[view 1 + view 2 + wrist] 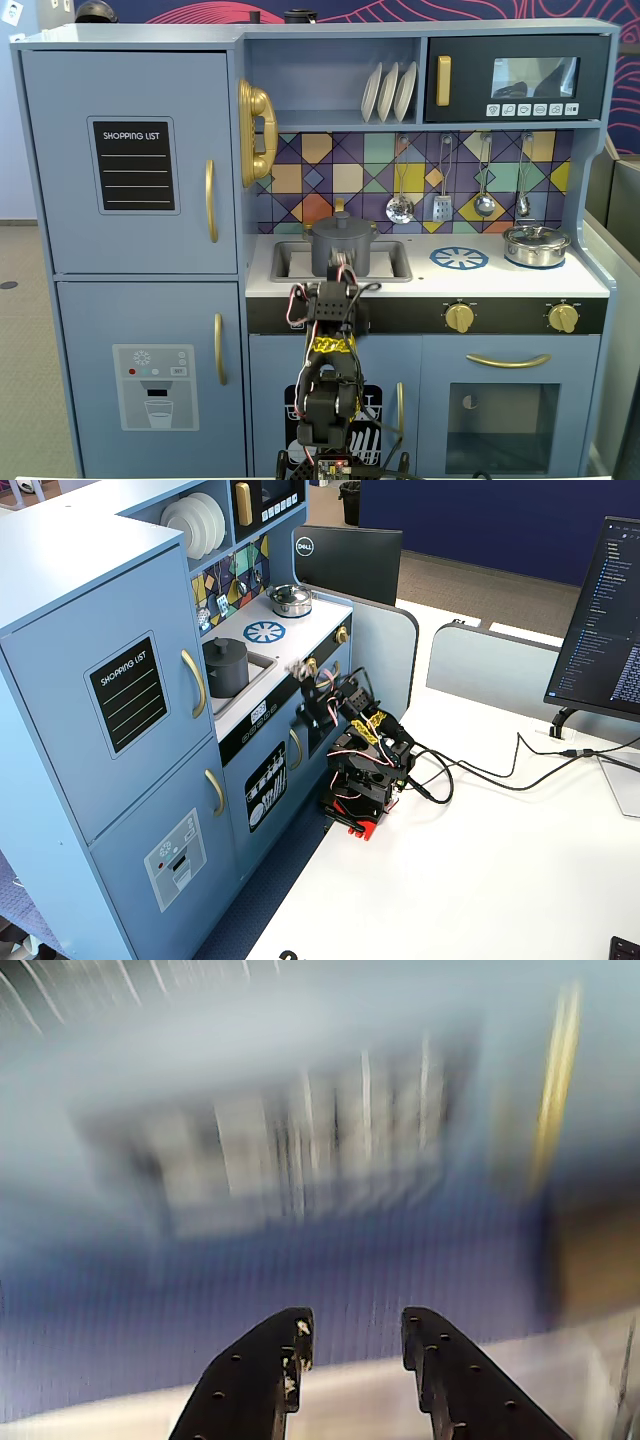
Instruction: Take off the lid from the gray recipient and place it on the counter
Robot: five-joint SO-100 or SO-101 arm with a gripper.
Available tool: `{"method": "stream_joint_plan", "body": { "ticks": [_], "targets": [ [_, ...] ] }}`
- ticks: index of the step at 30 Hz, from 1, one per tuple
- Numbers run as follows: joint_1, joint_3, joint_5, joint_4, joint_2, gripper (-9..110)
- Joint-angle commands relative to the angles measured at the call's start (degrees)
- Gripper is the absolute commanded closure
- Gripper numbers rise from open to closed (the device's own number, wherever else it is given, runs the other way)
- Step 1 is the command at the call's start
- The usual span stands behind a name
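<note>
The gray recipient (340,252) (226,672) stands in the sink of the toy kitchen, with the lid (342,226) (226,646) resting flat on top, knob up. The counter (480,282) (305,615) stretches to the right of the sink in a fixed view and carries a blue burner mark (459,258) (264,631). My gripper (343,272) (306,674) is raised in front of the counter's front edge, below and short of the pot. The wrist view is motion-blurred; my gripper (355,1325) stands open there with nothing between its jaws, facing the blue cabinet front.
A shiny silver pot (536,244) (290,600) sits at the counter's far end. Gold knobs (459,317) line the front panel beside the arm. Utensils (443,190) hang over the counter. A monitor (605,620) and cables (500,770) lie on the white desk.
</note>
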Motion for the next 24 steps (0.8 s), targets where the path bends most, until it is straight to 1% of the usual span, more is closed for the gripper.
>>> {"method": "stream_joint_plan", "body": {
  "ticks": [1,4,7,16,21,24],
  "targets": [
    [0.4,-10.8,-1.1,-12.1,-2.3,101],
    [0.2,-12.9,-1.0,-21.6,-3.9,101],
    [0.0,-14.7,-0.5,-26.3,-5.9,101],
    [-1.5,-17.8,-0.1,-37.0,-14.2,85],
    [-2.7,-17.9,0.1,-47.4,-19.9,83],
    [-2.7,-17.9,-0.2,-50.8,-22.4,83]
  ]
}}
